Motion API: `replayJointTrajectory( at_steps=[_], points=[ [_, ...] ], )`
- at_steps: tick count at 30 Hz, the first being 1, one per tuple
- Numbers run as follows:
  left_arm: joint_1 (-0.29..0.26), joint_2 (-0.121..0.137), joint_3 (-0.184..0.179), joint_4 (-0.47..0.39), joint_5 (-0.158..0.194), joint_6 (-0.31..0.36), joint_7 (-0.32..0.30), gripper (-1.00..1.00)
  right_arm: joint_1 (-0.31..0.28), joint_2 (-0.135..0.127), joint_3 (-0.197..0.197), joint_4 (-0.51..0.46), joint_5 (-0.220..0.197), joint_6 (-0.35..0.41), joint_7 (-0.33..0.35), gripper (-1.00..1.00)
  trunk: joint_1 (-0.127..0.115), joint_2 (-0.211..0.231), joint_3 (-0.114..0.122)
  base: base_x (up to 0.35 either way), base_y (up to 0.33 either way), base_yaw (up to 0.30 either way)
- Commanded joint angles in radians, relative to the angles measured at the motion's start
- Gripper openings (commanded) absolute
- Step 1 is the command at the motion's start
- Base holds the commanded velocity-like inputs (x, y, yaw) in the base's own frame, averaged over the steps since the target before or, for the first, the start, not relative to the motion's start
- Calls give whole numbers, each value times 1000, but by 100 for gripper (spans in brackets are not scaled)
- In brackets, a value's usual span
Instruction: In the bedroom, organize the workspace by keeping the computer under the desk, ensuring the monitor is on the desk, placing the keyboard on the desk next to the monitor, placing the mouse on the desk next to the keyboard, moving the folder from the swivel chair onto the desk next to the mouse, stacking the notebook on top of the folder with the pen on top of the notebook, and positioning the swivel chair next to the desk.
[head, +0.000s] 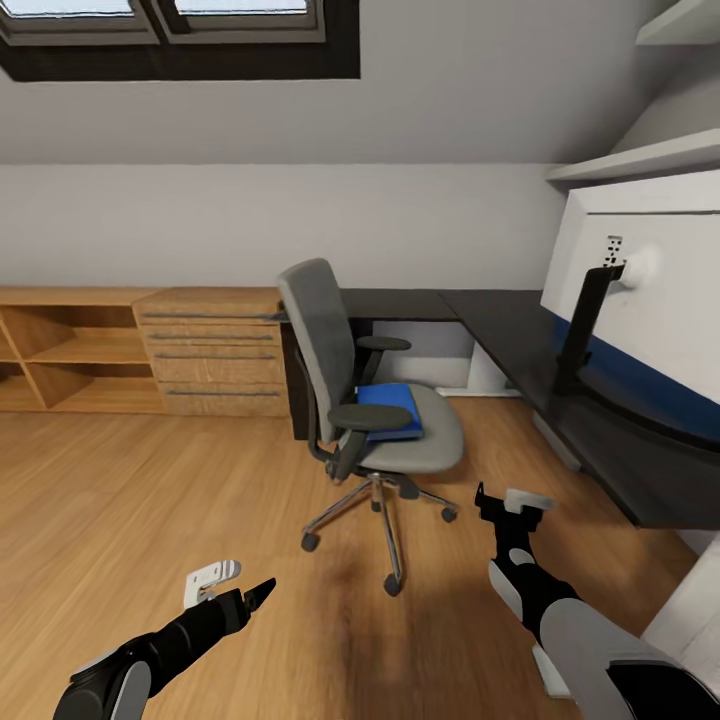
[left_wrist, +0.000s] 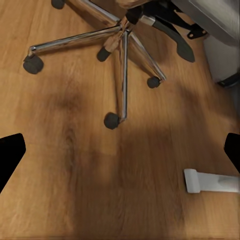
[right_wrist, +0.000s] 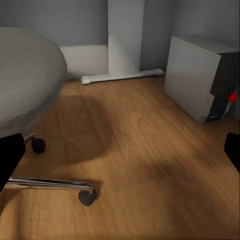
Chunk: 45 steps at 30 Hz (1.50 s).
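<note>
On the swivel chair (head: 375, 400) seat, the folder (head: 390, 410) lies beyond both spread, empty jaws.

**Arm and tool pose**

Both arms extend forward and low. The left tool (head: 262, 592) points forward and inward, fingers spread apart, empty. The right tool (head: 500, 497) points forward, wrist raised, fingers likewise spread, holding nothing.
</note>
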Motion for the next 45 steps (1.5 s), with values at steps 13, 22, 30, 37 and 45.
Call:
replayJointTrajectory(
  at_steps=[13,22,30,37,45],
  points=[
    [-1,0,61,-3,24,12,-7,100,-1,2,4,0,-9,-6,7,100,0,0,3,-12,10,-56],
    [-1,0,62,-11,25,13,-8,100,-72,-3,1,-11,-130,138,13,100,11,-21,-7,0,0,0],
    [-1,0,62,-12,25,14,-7,100,-124,-2,1,-17,-338,201,25,100,42,-77,-32,0,0,0],
    [-1,0,61,-11,25,14,-6,100,-128,0,0,-24,-421,212,32,100,69,-126,-54,0,0,0],
    [-1,0,62,-11,25,14,-6,100,-128,-1,-1,-28,-432,207,101,100,76,-135,-84,0,0,0]
  ],
)
